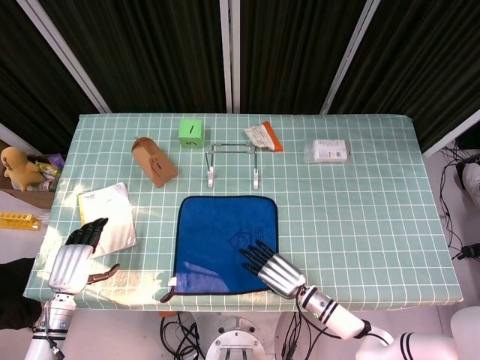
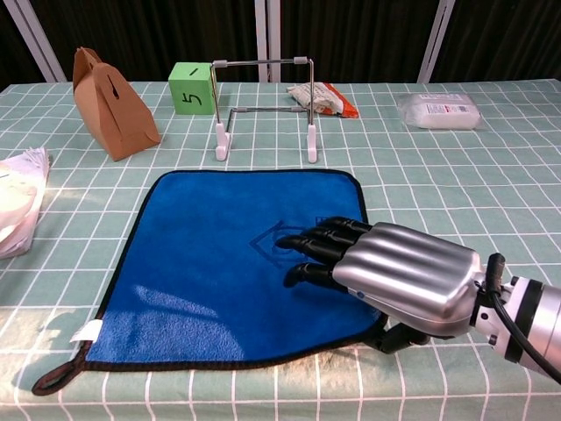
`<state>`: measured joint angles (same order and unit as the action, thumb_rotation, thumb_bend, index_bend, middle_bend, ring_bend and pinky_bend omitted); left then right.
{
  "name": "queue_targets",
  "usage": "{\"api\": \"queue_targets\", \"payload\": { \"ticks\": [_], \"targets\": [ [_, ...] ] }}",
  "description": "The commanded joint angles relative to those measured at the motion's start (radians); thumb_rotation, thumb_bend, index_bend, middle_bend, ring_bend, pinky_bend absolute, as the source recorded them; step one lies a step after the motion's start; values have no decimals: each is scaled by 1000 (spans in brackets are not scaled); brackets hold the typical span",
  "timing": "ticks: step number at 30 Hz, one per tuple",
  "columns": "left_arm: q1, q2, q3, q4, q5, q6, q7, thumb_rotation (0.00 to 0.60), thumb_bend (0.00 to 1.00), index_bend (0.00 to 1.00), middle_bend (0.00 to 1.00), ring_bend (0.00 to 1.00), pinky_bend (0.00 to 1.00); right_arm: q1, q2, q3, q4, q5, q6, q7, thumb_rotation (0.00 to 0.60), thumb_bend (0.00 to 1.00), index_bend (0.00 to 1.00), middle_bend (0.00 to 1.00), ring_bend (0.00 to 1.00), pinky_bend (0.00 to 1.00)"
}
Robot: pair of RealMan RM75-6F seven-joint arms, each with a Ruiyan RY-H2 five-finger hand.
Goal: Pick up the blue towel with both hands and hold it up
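Note:
The blue towel (image 1: 222,238) (image 2: 219,263) lies flat on the checked table, a small loop tab at its near left corner. My right hand (image 1: 271,270) (image 2: 394,276) lies over the towel's near right corner. Its fingers (image 2: 316,250) are stretched out on top of the cloth, and its thumb sits low at the towel's edge. No cloth is visibly gripped. My left hand (image 1: 75,259) hovers near the table's near left edge with fingers extended and empty, well apart from the towel. The chest view does not show it.
A white paper stack (image 1: 109,217) lies beside my left hand. Behind the towel stand a metal wire rack (image 1: 232,161), a brown paper box (image 1: 154,161), a green cube (image 1: 191,133), a snack packet (image 1: 264,136) and a white packet (image 1: 328,151).

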<state>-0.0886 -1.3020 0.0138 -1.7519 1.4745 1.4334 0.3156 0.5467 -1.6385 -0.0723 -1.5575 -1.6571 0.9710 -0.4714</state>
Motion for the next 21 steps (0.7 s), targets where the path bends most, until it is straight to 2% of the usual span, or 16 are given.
{"api": "queue_targets", "payload": {
  "ticks": [1, 10, 17, 21],
  "targets": [
    [0, 0, -1, 1, -1, 0, -2, 485, 164, 19, 84, 106, 196, -4, -21, 8, 33, -15, 33, 14, 600, 534, 214, 0, 0, 0],
    [-2, -2, -2, 5, -6, -5, -7, 503, 164, 19, 84, 106, 196, -4, -51, -6, 97, -71, 97, 100, 600, 520, 238, 0, 0, 0],
    [0, -2, 0, 4, -6, -4, -5, 510, 164, 19, 84, 106, 196, -13, -64, -26, 140, -130, 168, 156, 600, 505, 409, 0, 0, 0],
    [-2, -4, 0, 4, -7, -7, -4, 511, 164, 20, 83, 106, 196, -17, -76, -33, 166, -145, 191, 180, 600, 505, 561, 0, 0, 0]
  ]
}}
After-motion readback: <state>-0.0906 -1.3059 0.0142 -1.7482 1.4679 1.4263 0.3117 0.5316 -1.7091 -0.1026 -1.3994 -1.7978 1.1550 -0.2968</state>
